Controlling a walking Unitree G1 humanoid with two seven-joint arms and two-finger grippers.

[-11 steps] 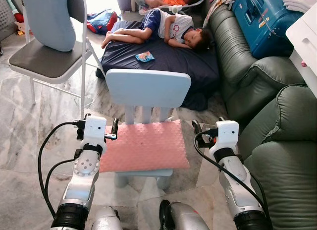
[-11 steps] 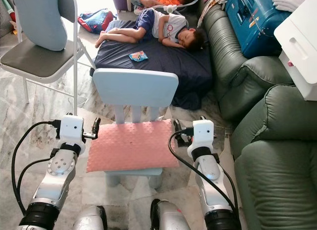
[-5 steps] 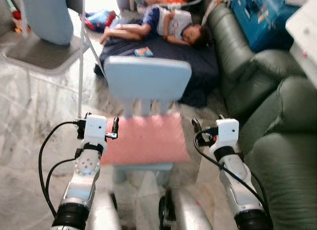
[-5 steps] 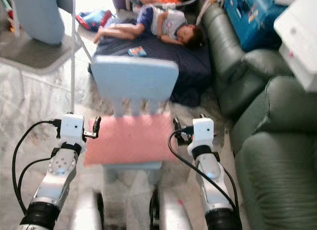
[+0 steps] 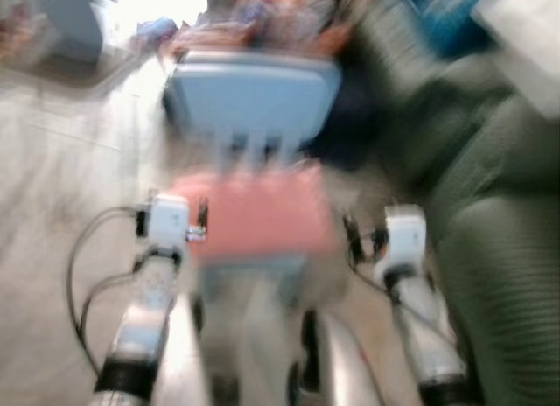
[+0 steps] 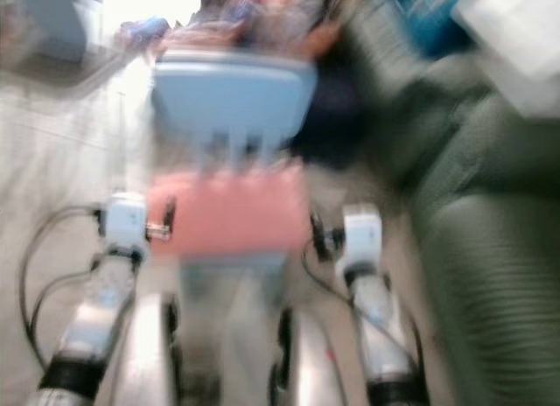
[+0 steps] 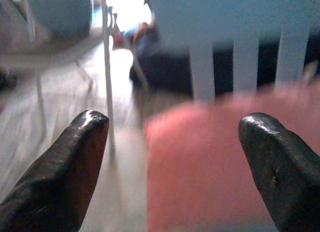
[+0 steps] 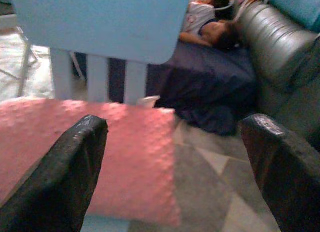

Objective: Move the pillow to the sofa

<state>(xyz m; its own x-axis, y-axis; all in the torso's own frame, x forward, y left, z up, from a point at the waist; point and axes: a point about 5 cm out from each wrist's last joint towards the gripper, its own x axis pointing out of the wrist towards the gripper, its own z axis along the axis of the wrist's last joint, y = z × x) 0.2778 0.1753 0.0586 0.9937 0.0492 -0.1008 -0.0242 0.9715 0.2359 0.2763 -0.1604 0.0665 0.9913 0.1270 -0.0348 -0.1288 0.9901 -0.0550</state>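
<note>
Pillow [image 8: 75, 157]: your pink pillow lies on the pale blue chair [image 8: 105, 22], between both grippers.
Left gripper [image 7: 172, 142]: fingers spread, beside the pillow's edge.
Right gripper [image 8: 175, 152]: fingers spread at the opposite edge.
Sofa [image 8: 280, 42]: green, beyond your right gripper.
Floor [image 5: 61, 161]: pale marble, blurred.

A pale blue chair [image 8: 100, 22] stands before a dark mattress [image 8: 210, 87] (a person [image 8: 210, 22] lies on it).

Head views motion-blurred; pillow [image 8: 85, 157] and chair [image 5: 252, 95] smeared.
</note>
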